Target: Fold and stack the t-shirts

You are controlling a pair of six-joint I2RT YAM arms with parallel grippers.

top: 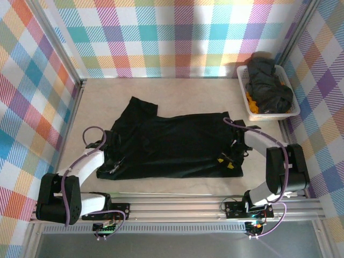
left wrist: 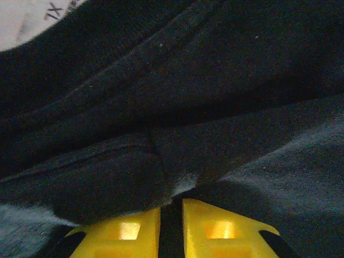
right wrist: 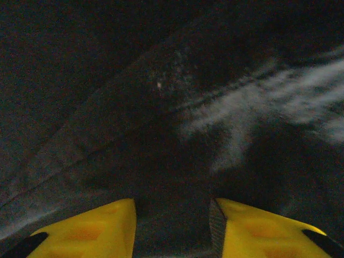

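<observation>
While at opposite t-shirt (top: 172,145) edges, left fingers (left wrist: 123,231) slightly apart, right fingers (right wrist: 86,231) apart; open table (top: 177,97) beyond.

Item one, left gripper (left wrist: 172,208): its yellow fingers (left wrist: 129,232) are cut off by the bottom edge of your left wrist view, and you cannot tell whether the bunched t-shirt (left wrist: 177,107) is pinched in their narrow gap. Item two, white label (left wrist: 32,16): clipped at that view's top corner, with the lettering incomplete. Item three, dark heap (top: 271,86) in the basket (top: 243,91): you cannot count its garments, and it partly covers the orange item (top: 252,106).
</observation>
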